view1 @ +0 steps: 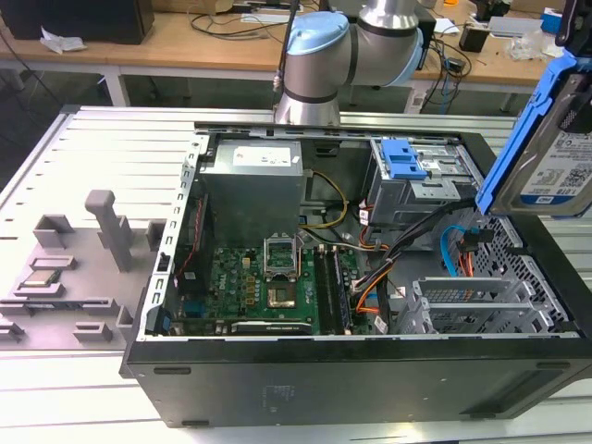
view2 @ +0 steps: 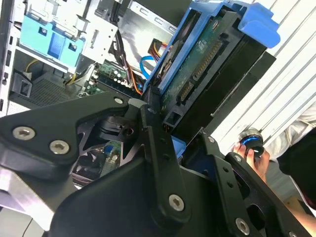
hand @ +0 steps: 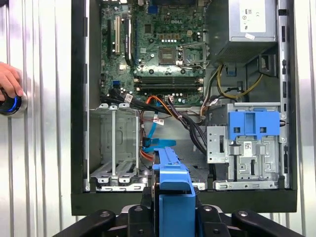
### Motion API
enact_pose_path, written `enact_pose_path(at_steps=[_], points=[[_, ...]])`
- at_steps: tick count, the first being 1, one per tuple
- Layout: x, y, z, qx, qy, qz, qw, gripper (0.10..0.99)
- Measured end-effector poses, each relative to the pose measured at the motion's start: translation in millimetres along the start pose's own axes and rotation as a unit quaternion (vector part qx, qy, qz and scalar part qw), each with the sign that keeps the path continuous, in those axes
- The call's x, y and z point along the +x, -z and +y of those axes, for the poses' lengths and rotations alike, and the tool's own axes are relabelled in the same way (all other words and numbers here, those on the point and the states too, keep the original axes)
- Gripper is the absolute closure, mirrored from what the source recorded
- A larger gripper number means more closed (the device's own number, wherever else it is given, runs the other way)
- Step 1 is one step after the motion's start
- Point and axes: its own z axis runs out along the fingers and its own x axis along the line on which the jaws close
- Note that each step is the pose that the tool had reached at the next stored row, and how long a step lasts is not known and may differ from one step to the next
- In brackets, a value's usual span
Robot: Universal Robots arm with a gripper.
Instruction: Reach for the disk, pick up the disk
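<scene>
The gripper point(hand: 174, 210) pinches the blue-bracketed disk point(view1: 555, 153) clear above the open computer case point(view1: 351, 379); a weak edge grip could drop it onto the motherboard point(view1: 264, 282).

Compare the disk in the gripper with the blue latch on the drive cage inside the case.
The disk is lifted clear above the computer case, clamped in the gripper; the blue latch sits inside, on its grey cage. The disk is larger, silver with a label and blue bracket edges; the latch is small, all blue. The disk stands on edge, tilted; the latch lies flat. Both have blue plastic.
</scene>
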Motion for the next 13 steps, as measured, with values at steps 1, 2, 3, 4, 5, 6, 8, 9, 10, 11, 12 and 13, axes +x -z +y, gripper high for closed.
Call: enact_pose_path(at_steps=[1,2,3,4,5,6,8,9,10,11,12,13], points=[[3.2,0.0,-0.1,0.0000,0.000,0.0001,1.0000,0.718],[6.7,-0.1,-0.2,0.0001,0.000,0.0002,1.0000,0.718],[7.9,-0.1,-0.3,0.0000,0.000,0.0002,1.0000,0.718],[9.8,-0.2,-0.4,0.0001,0.000,0.0003,1.0000,0.718],[11.8,-0.3,-0.4,0.0000,0.000,0.0003,1.0000,0.718],[15.7,-0.4,-0.5,0.0001,0.000,0.0005,1.0000,0.718],[20.7,-0.5,-0.7,0.0001,0.000,0.0007,1.0000,0.718],[22.4,-0.5,-0.7,0.0000,0.000,0.0007,1.0000,0.718],[23.8,-0.5,-0.8,0.0001,0.000,0.0007,1.0000,0.718],[25.9,-0.6,-0.9,0.0001,0.000,0.0007,1.0000,0.718],[29.3,-0.7,-1.0,0.0000,0.000,0.0008,1.0000,0.718],[31.0,-0.8,-1.0,0.0000,0.000,0.0008,1.0000,0.718]])
